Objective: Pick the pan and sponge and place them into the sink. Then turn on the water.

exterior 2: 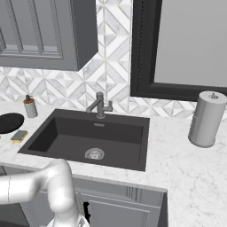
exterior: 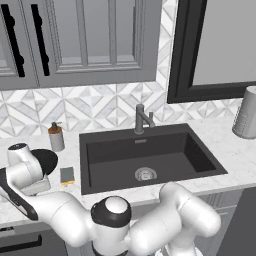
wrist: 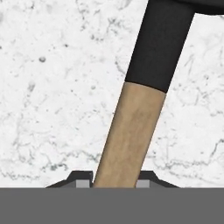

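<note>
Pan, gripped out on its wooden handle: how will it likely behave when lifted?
The pan looks rigid, so it probably won't flex. The gripper is closed on the handle, away from the black bowl, so it may droop bowl-first. The smooth handle could twist between the fingers.

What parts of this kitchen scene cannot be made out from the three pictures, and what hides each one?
- Pan: in the left base view the arm covers most of it; in the right base view the left edge cuts it off.
- Pan handle: its lower end runs under the bottom band of the hand view.
- Tool: just the tips show either side of the handle, so contact is unclear.
- Sponge: too small for detail.
- Paper towel roll: cut by the right edge.
</note>
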### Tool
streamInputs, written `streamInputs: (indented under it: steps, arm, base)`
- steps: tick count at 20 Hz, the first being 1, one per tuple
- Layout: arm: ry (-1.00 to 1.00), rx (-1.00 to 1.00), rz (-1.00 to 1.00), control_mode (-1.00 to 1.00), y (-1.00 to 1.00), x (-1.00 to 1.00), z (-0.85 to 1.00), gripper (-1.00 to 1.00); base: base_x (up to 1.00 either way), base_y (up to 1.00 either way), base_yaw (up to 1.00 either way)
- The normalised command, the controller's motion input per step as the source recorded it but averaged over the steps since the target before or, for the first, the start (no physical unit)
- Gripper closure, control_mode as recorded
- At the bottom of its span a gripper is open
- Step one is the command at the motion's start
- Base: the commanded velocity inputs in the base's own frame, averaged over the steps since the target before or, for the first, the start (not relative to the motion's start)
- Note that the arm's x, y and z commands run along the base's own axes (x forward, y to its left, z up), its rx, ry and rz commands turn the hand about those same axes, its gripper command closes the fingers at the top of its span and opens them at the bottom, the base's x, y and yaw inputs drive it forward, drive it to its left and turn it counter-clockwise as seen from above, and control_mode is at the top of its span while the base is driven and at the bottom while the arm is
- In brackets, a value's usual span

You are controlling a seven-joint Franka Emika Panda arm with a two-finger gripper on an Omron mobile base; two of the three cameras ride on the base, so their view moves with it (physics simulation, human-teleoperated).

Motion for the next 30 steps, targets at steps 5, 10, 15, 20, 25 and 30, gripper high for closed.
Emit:
streamInputs:
  steps: [5, 10, 15, 20, 25, 30]
  arm:
    - [-0.01, 0.03, 0.03, -1.0, -0.23, -0.37, 0.01, 1.0]
    - [-0.12, 0.07, 0.07, -1.0, -0.46, -0.47, 0.34, 1.0]
    - [-0.14, 0.1, 0.0, -1.0, -0.54, -0.05, 0.55, 1.0]
    - [-0.26, 0.01, 0.0, -1.0, -0.37, 0.0, 0.3, 1.0]
    - [-0.27, 0.12, 0.0, -1.0, -0.47, 0.0, 0.38, 1.0]
    - [-0.26, 0.22, 0.0, -1.0, -0.57, 0.0, 0.56, 1.0]
  base:
    - [0.0, 0.0, 0.0]
    - [0.0, 0.0, 0.0]
    - [0.0, 0.0, 0.0]
    - [0.0, 0.0, 0.0]
    - [0.0, 0.0, 0.0]
    - [0.0, 0.0, 0.0]
